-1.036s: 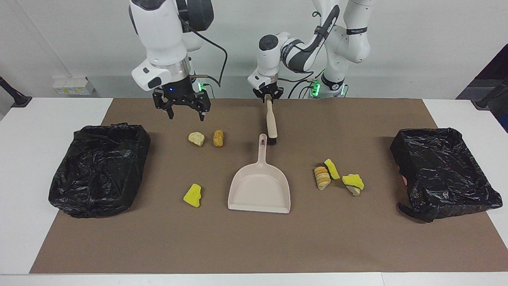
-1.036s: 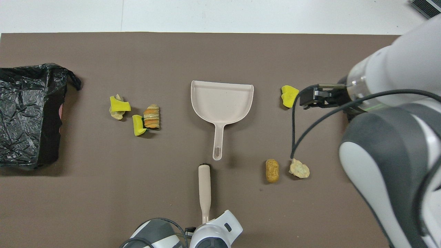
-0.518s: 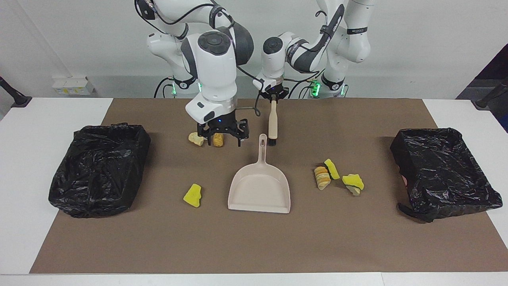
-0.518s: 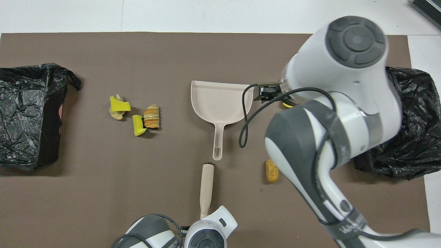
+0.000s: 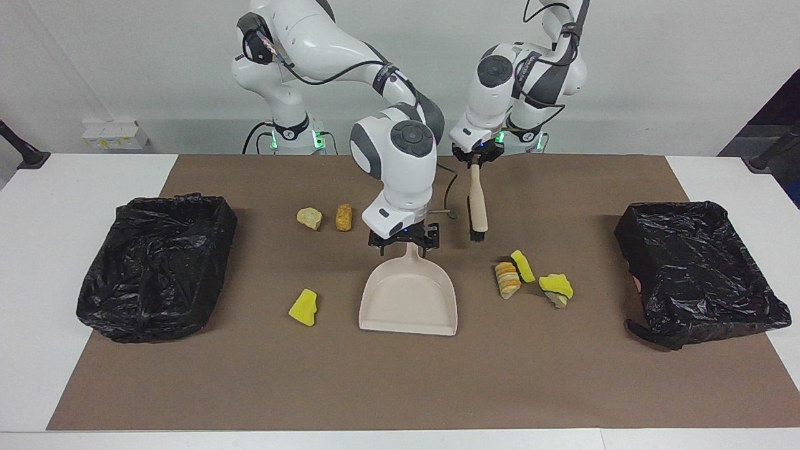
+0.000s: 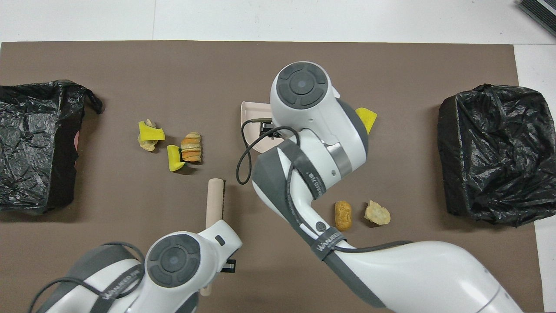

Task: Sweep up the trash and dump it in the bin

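Trash [image 5: 303, 307] scattered beside the dustpan [image 5: 409, 299], right jaws (apart) over its handle; left jaws clamping the brush [image 5: 477, 205].

right pincer [image 5: 404, 247] now over dustpan handle [image 5: 410, 250], brush [image 5: 477, 209] shifted

Matt brown mat [image 5: 400, 387], glossy crinkled black plastic bag [image 5: 156, 262], smooth plastic dustpan [image 5: 409, 300]

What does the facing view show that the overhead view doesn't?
Only the facing view shows the right tool open over the dustpan handle, and the left tool shut on the brush.

Both views show the brush's bristles.

Both show two black-lined bins and the scattered trash.
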You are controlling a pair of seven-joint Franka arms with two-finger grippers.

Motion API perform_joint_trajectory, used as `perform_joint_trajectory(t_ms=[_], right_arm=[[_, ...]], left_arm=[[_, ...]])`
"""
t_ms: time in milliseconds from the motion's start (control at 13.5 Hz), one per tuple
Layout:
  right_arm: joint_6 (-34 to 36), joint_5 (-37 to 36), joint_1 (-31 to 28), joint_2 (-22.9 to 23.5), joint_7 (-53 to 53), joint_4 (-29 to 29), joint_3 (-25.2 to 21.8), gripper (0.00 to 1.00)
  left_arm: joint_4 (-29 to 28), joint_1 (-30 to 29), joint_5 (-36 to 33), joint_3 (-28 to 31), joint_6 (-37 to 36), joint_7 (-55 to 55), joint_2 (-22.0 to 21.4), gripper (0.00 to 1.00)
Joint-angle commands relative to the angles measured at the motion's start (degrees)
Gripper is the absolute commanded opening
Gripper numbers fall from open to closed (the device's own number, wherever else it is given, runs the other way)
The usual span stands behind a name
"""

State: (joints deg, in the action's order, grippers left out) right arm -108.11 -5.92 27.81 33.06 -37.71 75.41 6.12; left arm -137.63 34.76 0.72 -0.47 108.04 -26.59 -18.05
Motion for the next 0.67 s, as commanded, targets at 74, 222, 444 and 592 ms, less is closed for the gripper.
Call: perform_joint_trajectory(t_ms=[74, 222, 444, 592], right_arm=[[-3.9, 0.4, -0.7, -2.6, -1.9, 7.0, 0.3, 1.00], [-4.6, 0.5, -0.5, -2.7, -2.2, 8.5, 0.9, 1.00], [-5.3, 0.6, 0.9, -4.5, -2.2, 12.3, 1.3, 0.95], [-6.0, 0.6, 1.1, -6.9, -2.3, 17.2, 1.3, 0.87]], left_arm=[[3.9, -9.0, -2.7, -0.8, -3.6, 5.8, -0.2, 0.00], [6.5, -15.0, -3.7, -0.8, -2.9, 9.3, 2.5, 0.00], [13.3, -21.7, -6.3, -0.8, -3.3, 16.0, 8.1, 0.00], [17.2, -25.1, -6.6, -0.7, -3.0, 17.9, 11.4, 0.00]])
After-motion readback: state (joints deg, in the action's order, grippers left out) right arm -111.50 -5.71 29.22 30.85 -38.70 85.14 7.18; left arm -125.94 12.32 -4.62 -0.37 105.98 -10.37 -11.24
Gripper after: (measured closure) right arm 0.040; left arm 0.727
